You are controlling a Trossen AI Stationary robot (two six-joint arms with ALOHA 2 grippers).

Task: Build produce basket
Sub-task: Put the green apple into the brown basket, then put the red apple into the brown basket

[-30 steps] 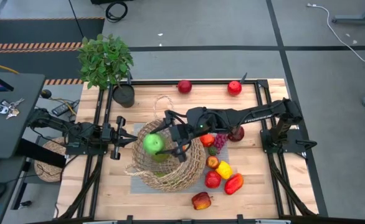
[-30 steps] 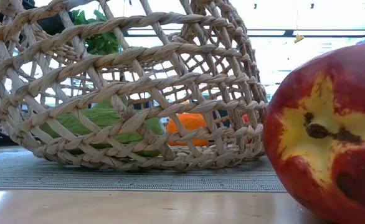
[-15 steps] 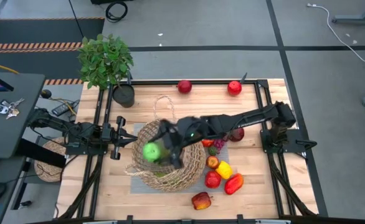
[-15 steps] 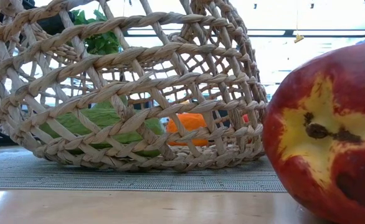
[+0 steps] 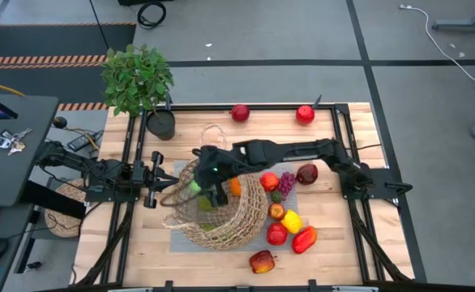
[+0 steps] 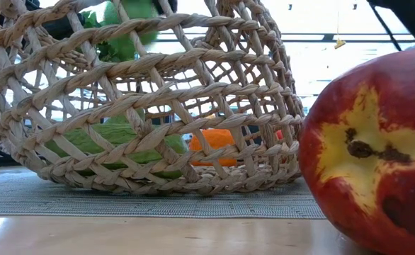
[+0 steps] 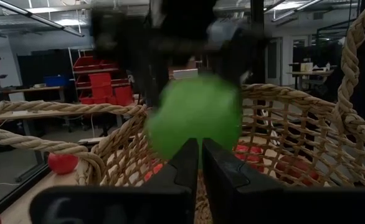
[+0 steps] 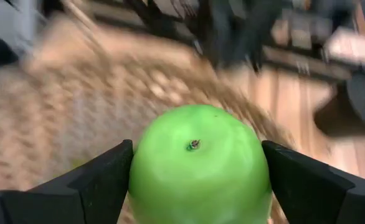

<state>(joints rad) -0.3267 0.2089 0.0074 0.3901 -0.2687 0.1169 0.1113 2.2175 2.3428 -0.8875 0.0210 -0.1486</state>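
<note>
My right tool grips a green apple between widely spread fingers, directly above the left side of the basket, so the drop lies straight down; my left tool waits shut at the basket's left rim. The basket is tan open wicker on the surface; the apple is smooth, glossy, round.
</note>
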